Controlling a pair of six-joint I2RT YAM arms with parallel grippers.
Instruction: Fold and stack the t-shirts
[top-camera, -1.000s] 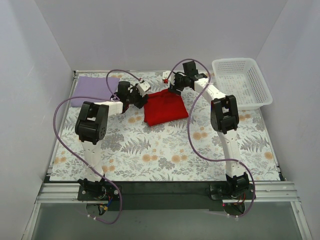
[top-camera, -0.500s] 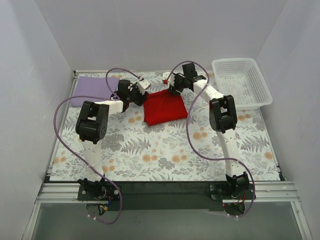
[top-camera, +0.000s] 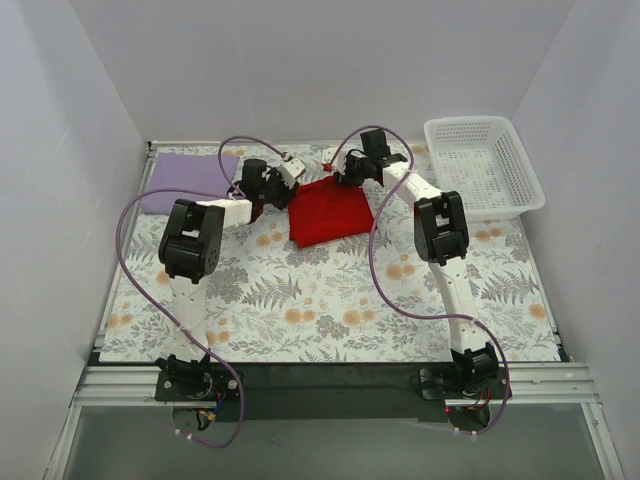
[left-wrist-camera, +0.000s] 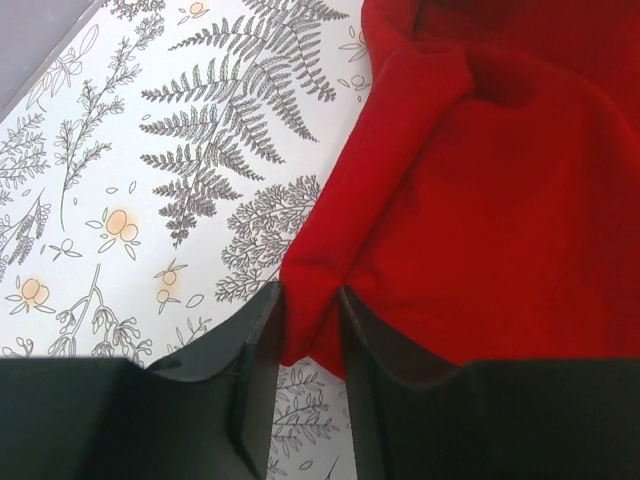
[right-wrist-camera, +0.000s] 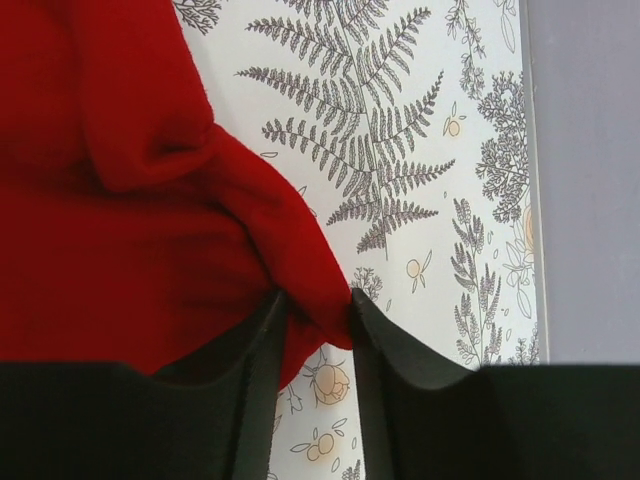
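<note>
Here I see the left gripper (left-wrist-camera: 308, 300) and the right gripper (right-wrist-camera: 318, 300) each closing on the far edge of the bright red cloth t-shirt (top-camera: 330, 212). It lies mid-table, well apart from the flat pale lavender t-shirt (top-camera: 185, 180) at far left.

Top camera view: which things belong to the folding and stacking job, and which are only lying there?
For the job: bright red cloth t-shirt, between the closing fingers of the left gripper and the right gripper; flat pale lavender t-shirt.
Only lying there: white plastic mesh basket; floral table cover.
</note>
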